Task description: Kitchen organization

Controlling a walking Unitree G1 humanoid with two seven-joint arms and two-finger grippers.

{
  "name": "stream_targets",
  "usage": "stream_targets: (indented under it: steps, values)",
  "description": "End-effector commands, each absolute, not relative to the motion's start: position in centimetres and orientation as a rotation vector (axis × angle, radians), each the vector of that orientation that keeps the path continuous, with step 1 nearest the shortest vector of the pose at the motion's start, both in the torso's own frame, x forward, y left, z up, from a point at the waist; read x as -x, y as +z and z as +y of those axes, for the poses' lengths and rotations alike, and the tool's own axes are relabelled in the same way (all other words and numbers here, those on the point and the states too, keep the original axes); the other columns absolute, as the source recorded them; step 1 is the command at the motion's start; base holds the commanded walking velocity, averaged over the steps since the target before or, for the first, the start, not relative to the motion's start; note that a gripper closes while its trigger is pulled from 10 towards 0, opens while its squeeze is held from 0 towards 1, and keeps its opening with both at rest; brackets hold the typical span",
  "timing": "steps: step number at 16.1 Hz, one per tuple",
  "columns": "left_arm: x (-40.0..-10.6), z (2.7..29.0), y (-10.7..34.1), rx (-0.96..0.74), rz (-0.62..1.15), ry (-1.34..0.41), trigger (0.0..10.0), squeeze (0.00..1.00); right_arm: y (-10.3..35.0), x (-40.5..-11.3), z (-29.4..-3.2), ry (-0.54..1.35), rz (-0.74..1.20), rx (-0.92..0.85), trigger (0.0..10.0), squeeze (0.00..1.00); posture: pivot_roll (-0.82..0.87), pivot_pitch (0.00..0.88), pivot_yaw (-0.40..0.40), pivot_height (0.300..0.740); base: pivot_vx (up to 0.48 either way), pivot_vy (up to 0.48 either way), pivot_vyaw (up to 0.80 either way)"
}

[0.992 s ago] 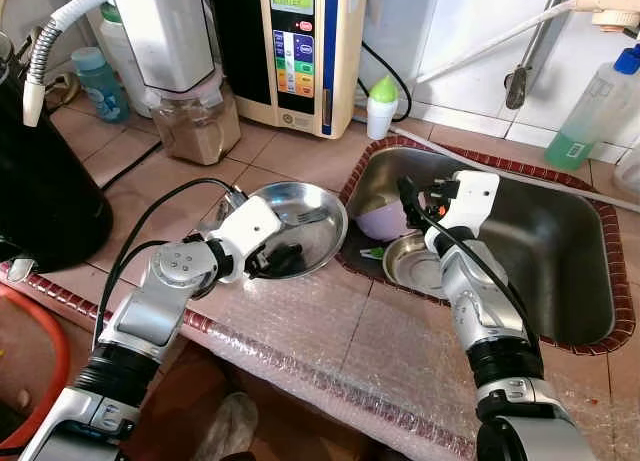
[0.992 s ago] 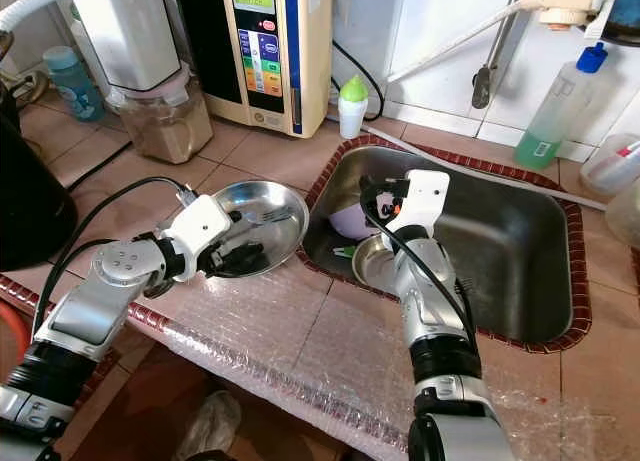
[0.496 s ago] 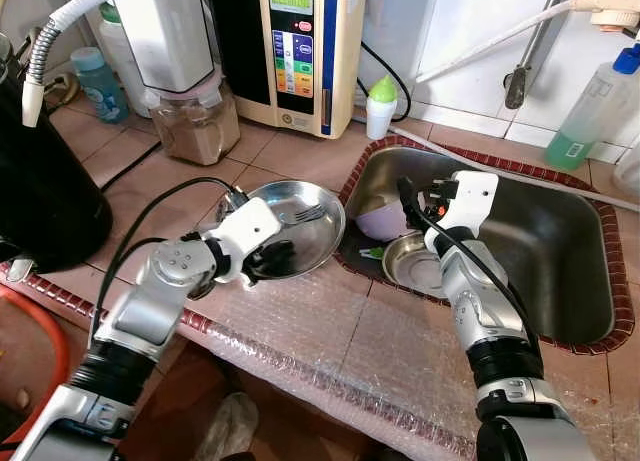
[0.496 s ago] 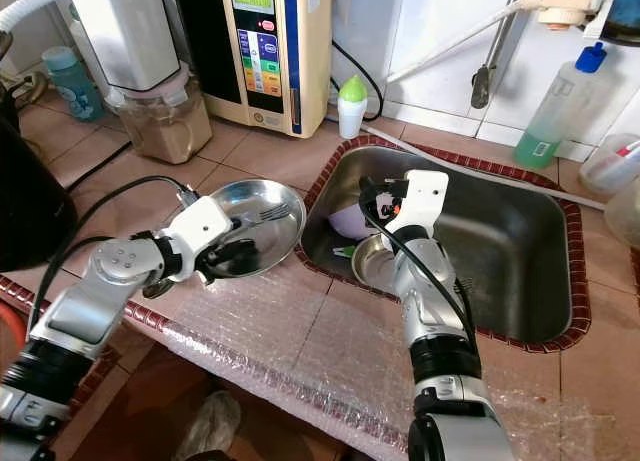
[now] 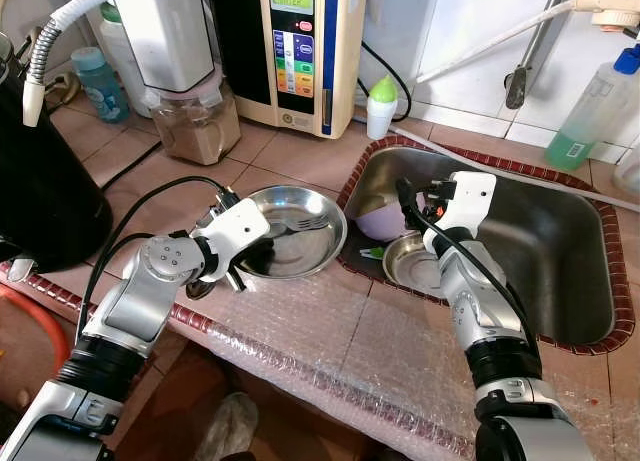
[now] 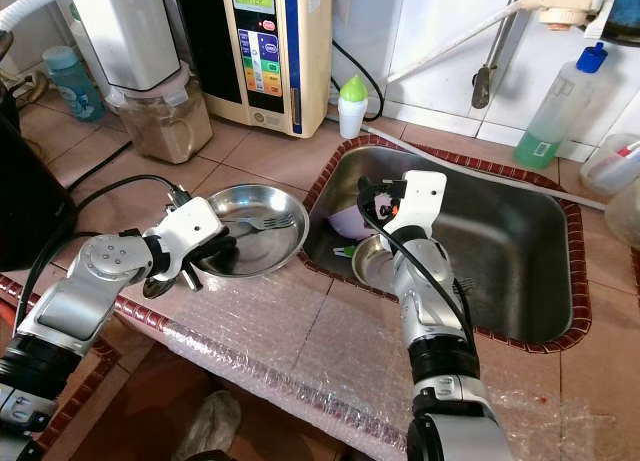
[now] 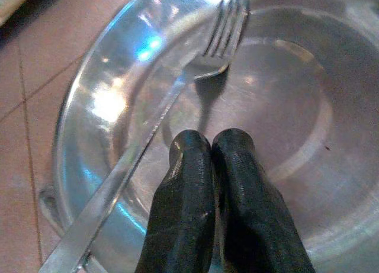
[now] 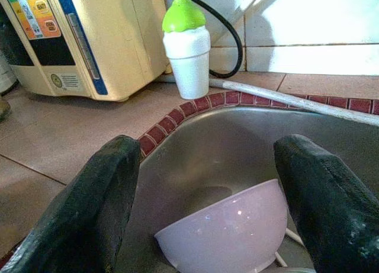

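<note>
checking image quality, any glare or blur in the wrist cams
Left wrist view: bright glare patches on the steel plate, the fork sharp, the near black fingers soft. Right wrist view: the lilac bowl clear, white tiles slightly overexposed.

The plate (image 5: 293,243) and the fork (image 7: 177,95) are shiny silver. The bowl (image 8: 228,234) in the grey steel sink (image 5: 560,251) is pale lilac. The counter tiles (image 5: 300,156) are terracotta pink, the sink border (image 5: 350,181) dark red. The small bottle (image 5: 381,107) is white with a green cap.
</note>
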State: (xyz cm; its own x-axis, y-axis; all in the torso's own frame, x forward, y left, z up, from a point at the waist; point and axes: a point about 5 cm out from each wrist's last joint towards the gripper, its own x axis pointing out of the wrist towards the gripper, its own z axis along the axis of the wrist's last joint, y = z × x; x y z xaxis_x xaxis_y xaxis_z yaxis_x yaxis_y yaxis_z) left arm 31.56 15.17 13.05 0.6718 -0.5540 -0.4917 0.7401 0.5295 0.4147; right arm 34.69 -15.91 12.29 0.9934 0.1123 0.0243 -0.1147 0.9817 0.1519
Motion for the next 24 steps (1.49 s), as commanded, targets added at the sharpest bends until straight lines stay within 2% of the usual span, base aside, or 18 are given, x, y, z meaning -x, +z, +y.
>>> stream_targets:
  steps: [1,3,4,5,6,13,24]
  values:
    - [-31.8,15.2,13.6,-0.674,0.317,-0.789,1.0,0.0,12.3,-34.8,-15.7,0.113,-0.018,-0.151,10.0,0.0,-0.01,0.0,0.033,0.74,0.0,0.0,0.0]
    - [-31.8,15.2,13.6,-0.678,0.314,-0.794,1.9,0.0,12.3,-34.8,-15.7,0.115,-0.019,-0.15,10.0,0.0,-0.01,0.0,0.033,0.74,0.0,0.0,0.0]
    - [-31.8,15.1,13.6,-0.687,0.312,-0.804,3.9,0.0,12.3,-34.8,-15.7,0.115,-0.017,-0.149,10.0,0.0,-0.01,0.0,0.033,0.74,0.0,0.0,0.0]
    - [-31.8,14.8,13.7,-0.668,0.308,-0.813,10.0,0.07,12.3,-34.8,-15.7,0.116,-0.015,-0.149,10.0,0.0,-0.01,0.0,0.033,0.74,0.0,0.0,0.0]
    - [-31.9,14.6,13.8,-0.659,0.297,-0.81,10.0,1.0,12.2,-34.8,-15.6,0.117,-0.014,-0.149,10.0,0.0,-0.01,0.0,0.033,0.74,0.0,0.0,0.0]
    - [-33.0,14.5,16.1,-0.716,0.197,-0.776,10.0,1.0,12.1,-34.8,-15.7,0.112,-0.014,-0.151,10.0,0.0,-0.01,0.0,0.033,0.74,0.0,0.0,0.0]
    - [-35.3,16.2,15.5,-0.803,0.146,-0.818,10.0,1.0,11.5,-33.6,-16.5,0.112,0.004,-0.14,10.0,0.0,-0.04,0.0,0.035,0.74,0.0,0.0,0.0]
